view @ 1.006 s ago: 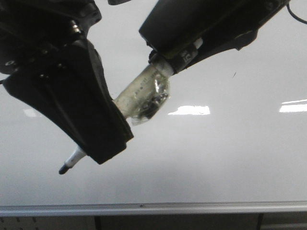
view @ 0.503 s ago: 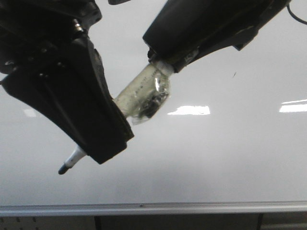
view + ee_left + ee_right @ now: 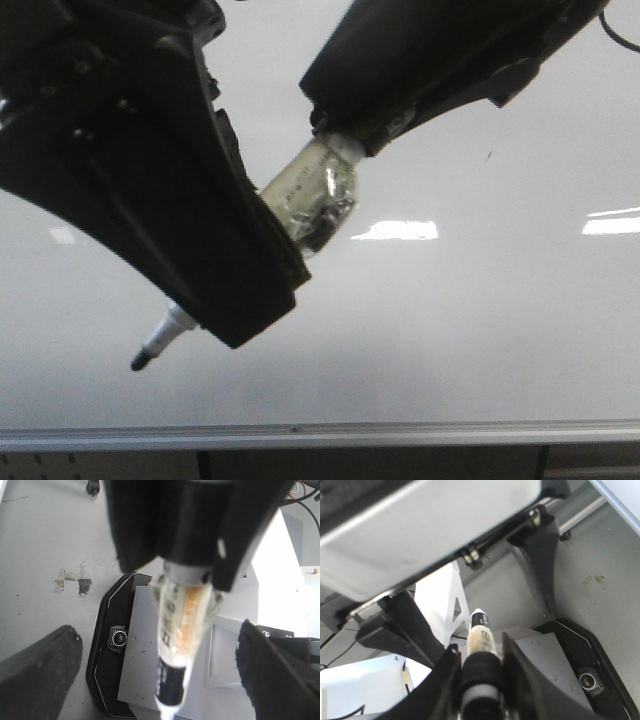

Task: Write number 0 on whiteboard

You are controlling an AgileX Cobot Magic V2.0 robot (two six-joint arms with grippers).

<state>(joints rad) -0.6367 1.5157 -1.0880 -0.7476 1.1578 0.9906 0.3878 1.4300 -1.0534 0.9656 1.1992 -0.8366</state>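
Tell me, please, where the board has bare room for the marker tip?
The whiteboard is bare right of the marker, above the metal rail, below the glare. Upper left is crowded by the left gripper and right gripper.

Front view was dim and soft overall; the whiteboard (image 3: 470,330) read flat grey, with two blown-out white glare bars on it, one of them close beside the black fingers (image 3: 240,300), which were near-silhouette with no surface detail. A faint glare patch showed behind the left gripper's side. Left wrist view was brighter, even light, but the marker (image 3: 182,630) between the fingers was blurred, close and out of focus. Right wrist view was overexposed at the pale panel beyond the fingertips (image 3: 512,660), with soft edges.
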